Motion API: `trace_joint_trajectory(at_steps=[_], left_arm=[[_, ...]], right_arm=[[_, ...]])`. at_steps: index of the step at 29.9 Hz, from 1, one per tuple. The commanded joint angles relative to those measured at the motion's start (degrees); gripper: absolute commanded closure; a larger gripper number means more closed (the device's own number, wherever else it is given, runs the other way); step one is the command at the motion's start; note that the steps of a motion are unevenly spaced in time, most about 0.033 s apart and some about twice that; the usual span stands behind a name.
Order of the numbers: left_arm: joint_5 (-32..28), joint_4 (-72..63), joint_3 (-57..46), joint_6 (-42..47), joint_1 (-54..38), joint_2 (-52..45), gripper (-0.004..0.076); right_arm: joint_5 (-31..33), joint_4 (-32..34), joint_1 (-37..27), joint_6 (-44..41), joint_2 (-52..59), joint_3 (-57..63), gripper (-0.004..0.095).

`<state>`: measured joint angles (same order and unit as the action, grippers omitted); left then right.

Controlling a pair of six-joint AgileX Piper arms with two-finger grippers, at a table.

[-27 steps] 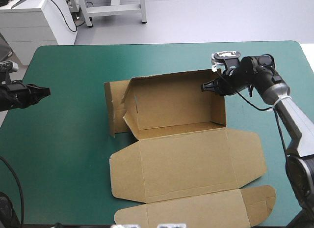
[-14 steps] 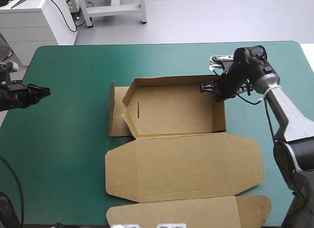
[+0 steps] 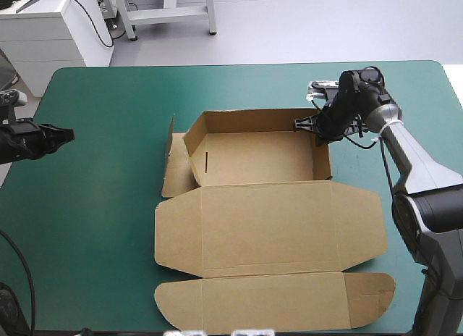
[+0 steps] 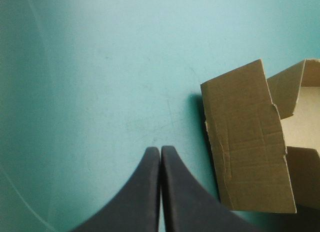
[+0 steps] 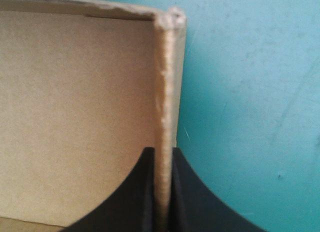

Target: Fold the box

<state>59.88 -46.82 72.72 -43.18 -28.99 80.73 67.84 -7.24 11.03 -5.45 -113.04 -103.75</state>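
Observation:
The brown box sits mid-table as an open tray with raised walls, and its wide lid panel lies flat toward the near edge. My right gripper pinches the tray's right-hand wall at its far corner. In the right wrist view that wall's edge runs up between the black fingers. At the left edge of the table my left gripper hovers shut over the teal-green cover, well clear of the box. The left wrist view shows its shut fingers and the box's loose left flap ahead.
A loose side flap stands half-raised on the tray's left. The lid's tuck flap reaches almost to the near table edge. Bare teal-green cover lies between my left gripper and the box.
The right gripper has moved down with the wall, and the tray has squared up. The left flap has swung up. The lid has flattened and shifted left. My left gripper has stayed still.

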Motion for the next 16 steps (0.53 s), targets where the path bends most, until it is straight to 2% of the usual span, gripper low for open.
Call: trace_joint_trajectory(at_steps=[1, 5, 8, 10, 12, 16], left_arm=[[-1.00, -3.79, 1.44, 0.02, 0.06, -1.81, 0.0731], [-1.00, -3.79, 1.44, 0.02, 0.06, -1.81, 0.0731], [-1.00, -3.79, 1.44, 0.02, 0.06, -1.81, 0.0732], [-1.00, -3.79, 1.44, 0.02, 0.06, -1.81, 0.0732], [-1.00, -3.79, 1.44, 0.02, 0.06, -1.81, 0.0731], [-0.51, -3.55, 1.44, 0.02, 0.06, -1.81, 0.0731]], right_arm=[[-1.63, -0.88, -0.61, 1.54, 2.19, -3.80, 0.0838], [-1.14, -1.56, -1.42, -0.41, 2.05, -6.33, 0.0581], [2.30, -1.43, -2.51, -0.58, 2.05, -9.71, 0.0395], [3.55, -1.21, -2.97, -0.58, 2.05, -11.93, 0.0308], [3.55, -1.94, -2.99, -0.58, 2.78, -12.57, 0.0263], [3.55, -3.40, -2.99, -0.22, 4.84, -10.95, 0.0260]])
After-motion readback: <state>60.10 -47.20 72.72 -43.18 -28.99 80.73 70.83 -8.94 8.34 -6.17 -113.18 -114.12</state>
